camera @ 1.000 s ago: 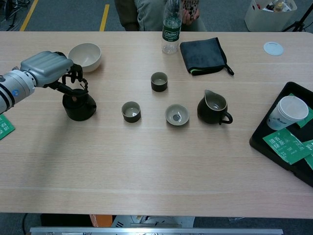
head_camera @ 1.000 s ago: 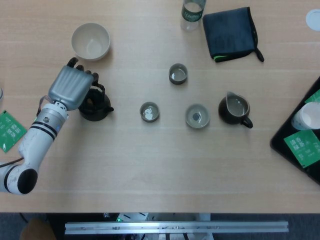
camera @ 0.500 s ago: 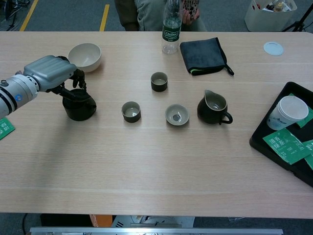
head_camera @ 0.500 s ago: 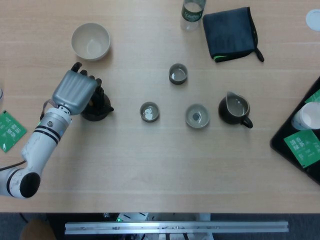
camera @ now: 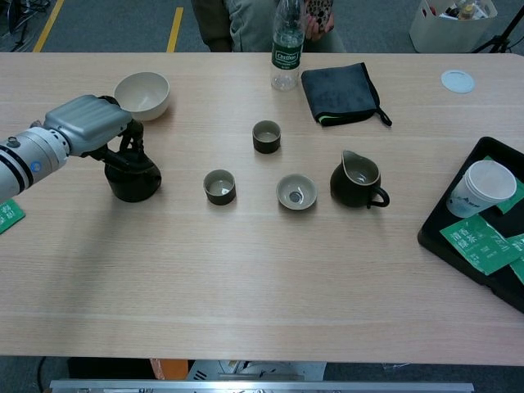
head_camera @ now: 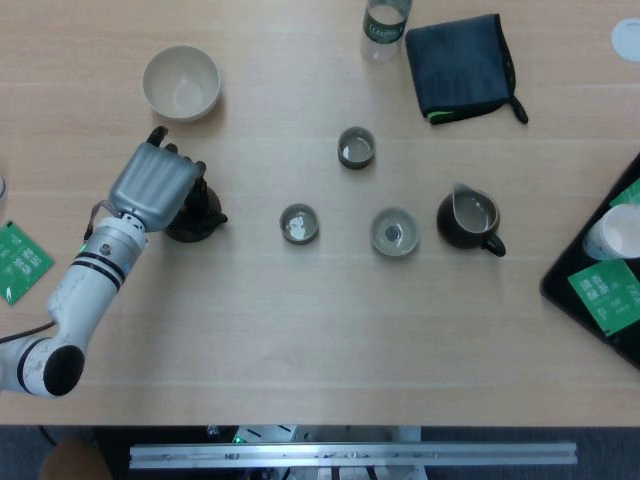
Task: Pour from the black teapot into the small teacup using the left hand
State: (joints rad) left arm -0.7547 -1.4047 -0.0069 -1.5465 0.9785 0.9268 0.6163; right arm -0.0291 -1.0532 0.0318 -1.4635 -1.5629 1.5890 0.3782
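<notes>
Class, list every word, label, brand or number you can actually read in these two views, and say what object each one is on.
Water bottle label: white print, too blurred to read.
Green packets in the black tray: white print, too small to read.
Green packet at the left table edge: unreadable.
Paper cup: dark marking, unreadable.
Nothing else bears text.

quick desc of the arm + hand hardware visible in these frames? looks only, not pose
Only the left arm shows. The left hand has a matte silver-grey shell on its back and black fingers. The forearm is glossy white and cylindrical, with black bands near the wrist and a black elbow cap. The chest view shows a small blue mark near the wrist.
</notes>
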